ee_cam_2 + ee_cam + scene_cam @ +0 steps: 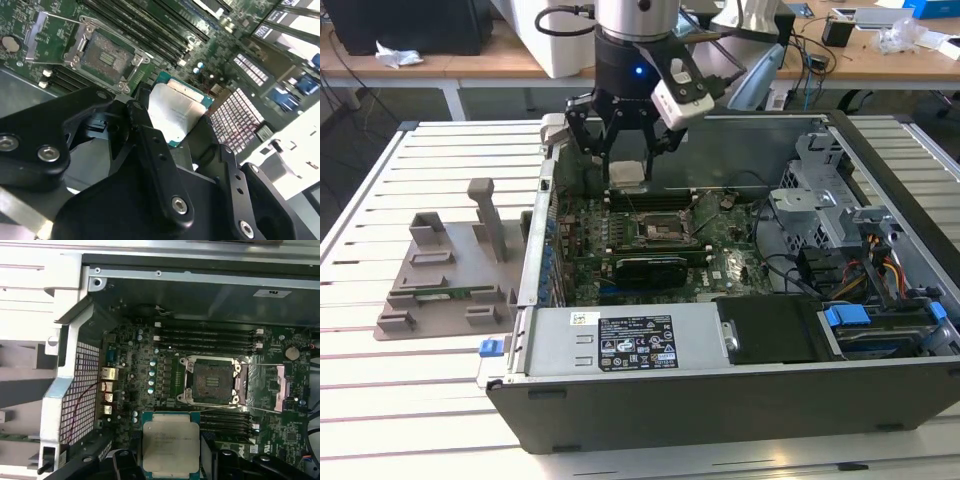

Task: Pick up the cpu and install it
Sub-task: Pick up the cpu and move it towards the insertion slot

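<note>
The black claw (627,168) hangs inside the open dark-grey metal computer case (720,395), above its green motherboard (725,262) and near the open square metal-framed socket (209,381). It grips the flat silver-topped square cpu (170,447) by its edges (shiny side up). Installing well likely means holding it flat and matching its corners to the socket.

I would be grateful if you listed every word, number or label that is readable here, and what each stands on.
Nothing is legible:
On the cpu, held in the gripper: faint engraved lines, too blurred to read.
On the power supply: a white label with dense print and symbols, too small to read.
On the case wall: a white sticker with a dark mark, unreadable.
On the motherboard: markings too small to read.
</note>
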You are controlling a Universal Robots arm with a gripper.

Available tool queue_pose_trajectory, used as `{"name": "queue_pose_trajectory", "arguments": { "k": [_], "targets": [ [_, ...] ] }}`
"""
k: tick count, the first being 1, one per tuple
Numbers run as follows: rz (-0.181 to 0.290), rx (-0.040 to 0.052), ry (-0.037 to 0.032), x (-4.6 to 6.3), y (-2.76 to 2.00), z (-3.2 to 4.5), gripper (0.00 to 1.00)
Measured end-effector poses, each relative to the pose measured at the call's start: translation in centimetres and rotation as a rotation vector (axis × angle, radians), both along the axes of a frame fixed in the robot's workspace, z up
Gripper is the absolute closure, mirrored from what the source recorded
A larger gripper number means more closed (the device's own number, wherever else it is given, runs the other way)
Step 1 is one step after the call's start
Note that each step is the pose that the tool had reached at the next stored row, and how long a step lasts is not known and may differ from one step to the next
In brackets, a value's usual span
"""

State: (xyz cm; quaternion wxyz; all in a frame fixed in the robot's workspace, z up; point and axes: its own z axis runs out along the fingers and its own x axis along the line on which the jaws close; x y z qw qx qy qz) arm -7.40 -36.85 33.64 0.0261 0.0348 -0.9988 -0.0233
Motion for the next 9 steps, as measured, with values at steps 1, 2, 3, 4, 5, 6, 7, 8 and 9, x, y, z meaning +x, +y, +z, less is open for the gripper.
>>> {"name": "queue_pose_trajectory", "arguments": {
  "k": [1,2,3,4,5,6,7,8,9],
  "targets": [
    [0.000,-0.0002,0.0000,0.3,0.05,-0.28,0.45],
    [0.000,-0.0005,0.0000,0.4,0.09,-0.45,0.45],
    [0.000,-0.0007,0.0000,0.6,0.14,-0.63,0.45],
    [0.000,-0.0012,0.0000,0.9,0.23,-0.90,0.45],
    [0.000,-0.0016,0.0001,1.1,0.30,-1.08,0.45],
    [0.000,-0.0023,0.0001,1.5,0.49,-1.41,0.45],
    [0.000,-0.0028,0.0001,1.7,0.67,-1.59,0.45],
    [0.000,-0.0031,0.0000,1.9,0.84,-1.71,0.45],
    [0.000,-0.0034,0.0000,2.0,1.01,-1.80,0.45]
  ]
}}
